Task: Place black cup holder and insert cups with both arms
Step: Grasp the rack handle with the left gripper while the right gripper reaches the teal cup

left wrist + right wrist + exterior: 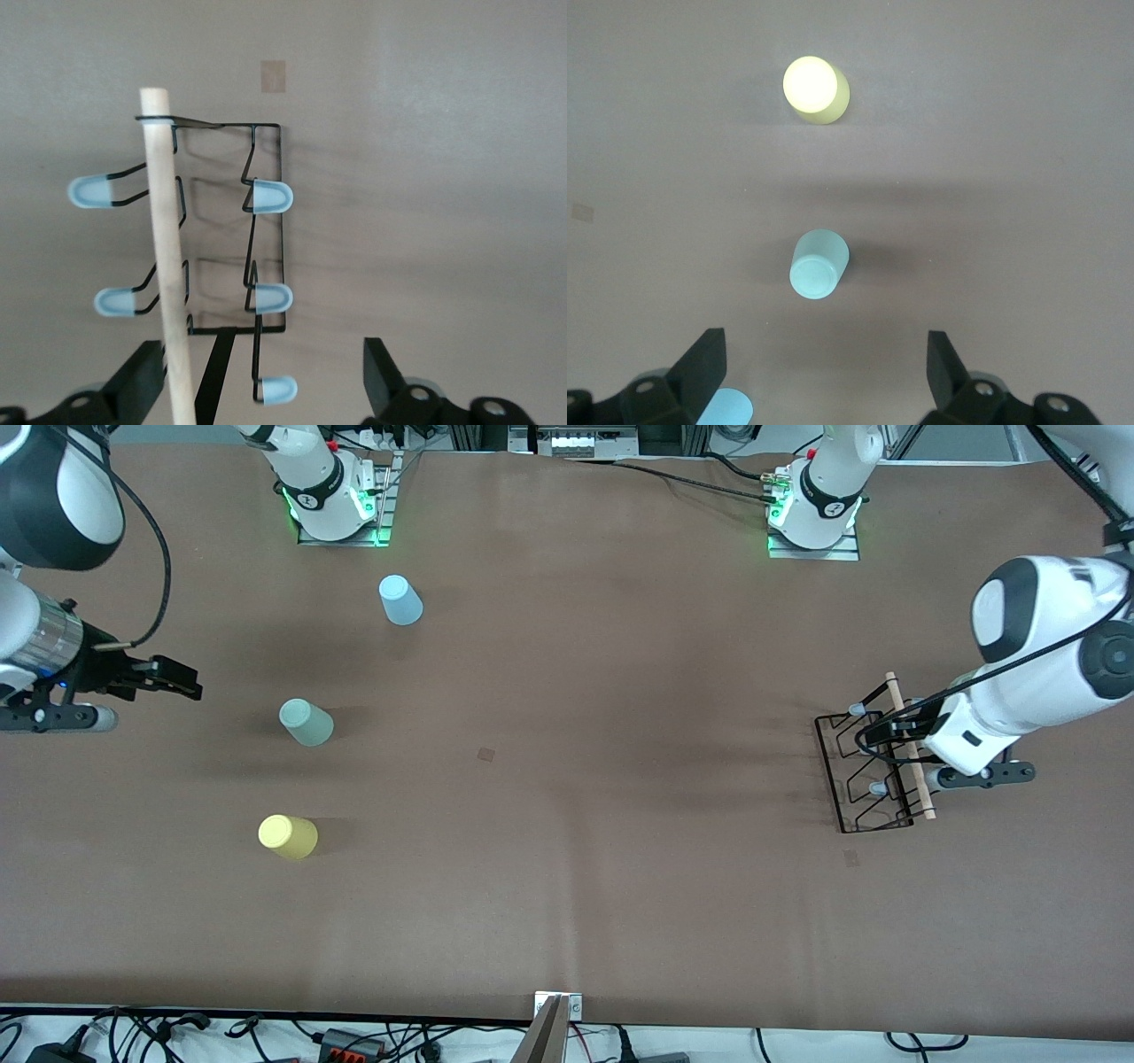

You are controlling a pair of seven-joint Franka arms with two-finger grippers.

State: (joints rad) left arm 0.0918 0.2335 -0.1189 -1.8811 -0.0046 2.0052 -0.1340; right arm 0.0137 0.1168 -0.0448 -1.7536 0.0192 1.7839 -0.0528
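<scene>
The black cup holder [864, 779] stands on the table at the left arm's end, its wooden rod [911, 748] along the top. My left gripper [886, 731] is low over it and open; the rod [168, 257] passes between the fingers, close to one finger [137, 381], over the holder [266, 221]. Toward the right arm's end three cups stand upside down: light blue [400, 600], sage green [306, 722], yellow [288, 836]. My right gripper [182, 682] hangs open and empty beside them. Its wrist view shows the yellow cup [816, 89], green cup [819, 264] and gripper [824, 372].
The two arm bases [337, 500] [815, 509] stand along the table's edge farthest from the front camera. Small square marks [486, 754] [851, 857] lie on the brown table cover. Cables and a clamp [554, 1027] run along the edge nearest that camera.
</scene>
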